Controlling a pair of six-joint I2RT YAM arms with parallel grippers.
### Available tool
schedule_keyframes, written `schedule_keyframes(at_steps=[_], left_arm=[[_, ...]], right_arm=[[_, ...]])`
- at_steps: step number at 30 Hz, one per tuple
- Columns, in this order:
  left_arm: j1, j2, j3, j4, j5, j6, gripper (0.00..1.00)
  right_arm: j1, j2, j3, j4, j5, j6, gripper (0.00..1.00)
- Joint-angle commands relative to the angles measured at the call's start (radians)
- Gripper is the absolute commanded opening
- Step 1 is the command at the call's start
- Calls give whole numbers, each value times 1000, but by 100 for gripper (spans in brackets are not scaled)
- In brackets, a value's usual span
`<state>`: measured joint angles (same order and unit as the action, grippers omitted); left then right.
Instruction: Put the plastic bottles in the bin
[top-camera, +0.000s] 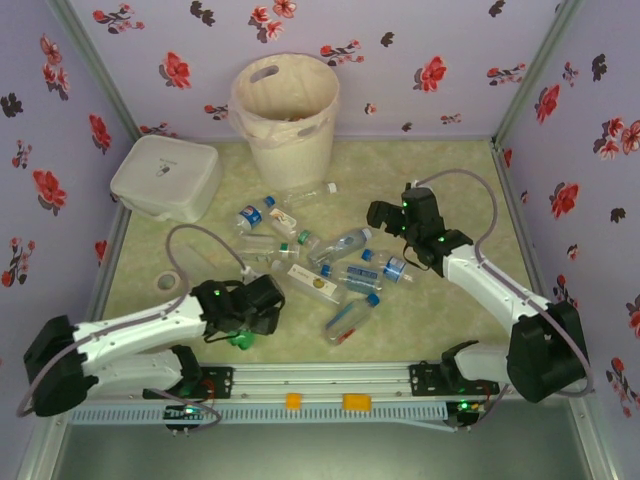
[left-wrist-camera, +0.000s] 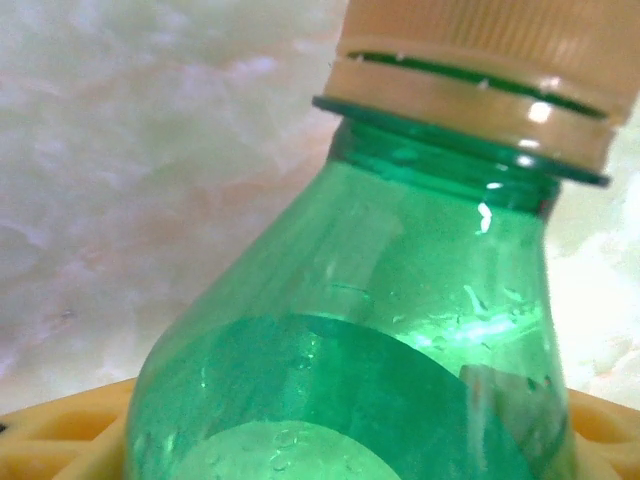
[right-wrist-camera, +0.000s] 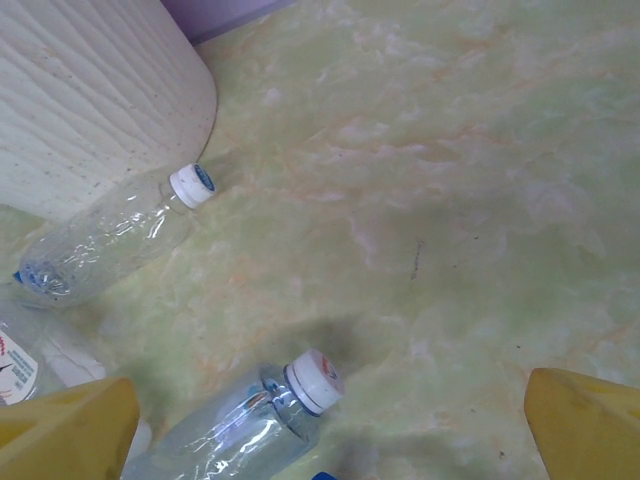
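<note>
A green bottle (left-wrist-camera: 400, 330) with a tan cap fills the left wrist view, and my left gripper (left-wrist-camera: 330, 445) is shut on it, yellow fingers (left-wrist-camera: 60, 440) pressed to either side of its body. From above, that gripper (top-camera: 245, 322) sits low at the near left with the green bottle (top-camera: 241, 340) under it. Several clear plastic bottles (top-camera: 330, 262) lie scattered mid-table. The cream bin (top-camera: 285, 110) stands at the back. My right gripper (top-camera: 385, 215) hovers open over the pile's right edge. A clear bottle with a white cap (right-wrist-camera: 250, 420) lies below its spread fingers (right-wrist-camera: 585, 425).
A flat white box (top-camera: 165, 178) sits at the back left beside the bin. A tape roll (top-camera: 168, 281) lies left of the pile. Another clear bottle (right-wrist-camera: 110, 235) rests against the bin wall (right-wrist-camera: 90, 90). Floral walls close in three sides.
</note>
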<state>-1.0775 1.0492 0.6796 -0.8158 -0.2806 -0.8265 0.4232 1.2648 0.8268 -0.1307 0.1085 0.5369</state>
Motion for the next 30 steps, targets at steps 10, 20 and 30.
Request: schedule_keyframes(at_steps=[10,20,30], left_arm=[[226,-244,149,-22,-121,-17,30],[349,-191,362,206,-125,222,29],[362,-12,493,679,-61,475,29]], right_arm=[[-9,-14,-29,33,-27,20,100],[-10,-20,-47,43,-73,17,99],[-8,40,-40,59,-164,11,100]])
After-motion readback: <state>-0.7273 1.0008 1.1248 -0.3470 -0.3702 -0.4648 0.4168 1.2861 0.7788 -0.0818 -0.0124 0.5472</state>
